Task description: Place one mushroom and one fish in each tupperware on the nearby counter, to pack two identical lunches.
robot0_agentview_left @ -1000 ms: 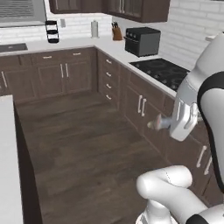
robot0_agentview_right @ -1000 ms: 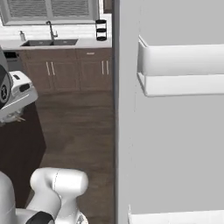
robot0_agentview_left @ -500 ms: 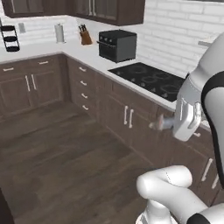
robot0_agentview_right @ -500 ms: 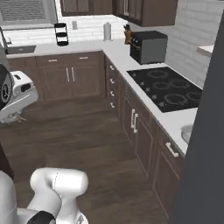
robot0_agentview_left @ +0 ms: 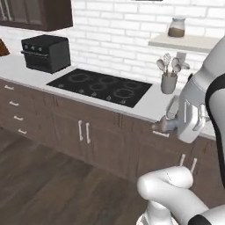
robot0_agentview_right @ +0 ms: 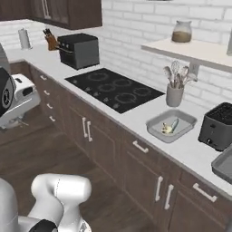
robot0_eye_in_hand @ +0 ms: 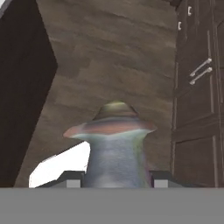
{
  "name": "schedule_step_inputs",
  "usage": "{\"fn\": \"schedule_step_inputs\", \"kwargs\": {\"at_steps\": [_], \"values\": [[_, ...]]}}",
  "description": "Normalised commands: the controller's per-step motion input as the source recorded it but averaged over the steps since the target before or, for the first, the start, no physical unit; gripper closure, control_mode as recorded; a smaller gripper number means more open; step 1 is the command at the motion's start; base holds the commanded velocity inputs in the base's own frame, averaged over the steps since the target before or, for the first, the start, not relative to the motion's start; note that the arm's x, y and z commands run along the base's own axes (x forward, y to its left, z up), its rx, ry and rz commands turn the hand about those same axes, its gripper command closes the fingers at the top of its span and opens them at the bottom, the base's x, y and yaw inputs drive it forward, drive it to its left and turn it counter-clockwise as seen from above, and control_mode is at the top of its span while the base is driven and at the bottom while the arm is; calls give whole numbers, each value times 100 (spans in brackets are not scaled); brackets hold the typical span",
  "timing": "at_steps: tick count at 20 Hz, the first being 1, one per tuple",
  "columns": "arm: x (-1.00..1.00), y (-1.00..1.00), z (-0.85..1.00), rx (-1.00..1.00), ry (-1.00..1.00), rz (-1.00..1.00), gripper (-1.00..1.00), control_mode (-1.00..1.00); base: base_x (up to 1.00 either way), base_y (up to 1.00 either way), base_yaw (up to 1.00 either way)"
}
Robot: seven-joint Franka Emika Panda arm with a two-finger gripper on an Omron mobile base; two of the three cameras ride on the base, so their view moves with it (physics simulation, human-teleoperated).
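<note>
Hand view shows the fingers (robot0_eye_in_hand: 116, 178) clamped on the pale stem of a tiny tan mushroom (robot0_eye_in_hand: 113, 144), carried above the wooden floor; it looks light, squashable, best held by its stem.

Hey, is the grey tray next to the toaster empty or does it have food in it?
Not empty: the grey tray between utensil holder and toaster holds a mushroom and a fish.

— What room do you have around you?
— You face a white brick wall (robot0_agentview_right: 136, 27) above dark brown cabinets (robot0_agentview_right: 108, 145) with silver handles. A black cooktop (robot0_agentview_right: 115, 88) sits in the worktop; a wall shelf (robot0_agentview_right: 190, 52) carries a jar (robot0_agentview_right: 182, 31). The wood floor (robot0_agentview_left: 48, 184) is dark.
</note>
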Motion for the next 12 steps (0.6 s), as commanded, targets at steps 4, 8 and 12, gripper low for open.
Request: {"fn": "schedule_step_inputs", "kwargs": {"at_steps": [4,8,12], "values": [[0,0,0,0,0,0,100,100,54,12,-80],[0,0,0,0,0,0,100,100,44,4,-81],[0,0,0,0,0,0,100,100,39,0,-79]]}}
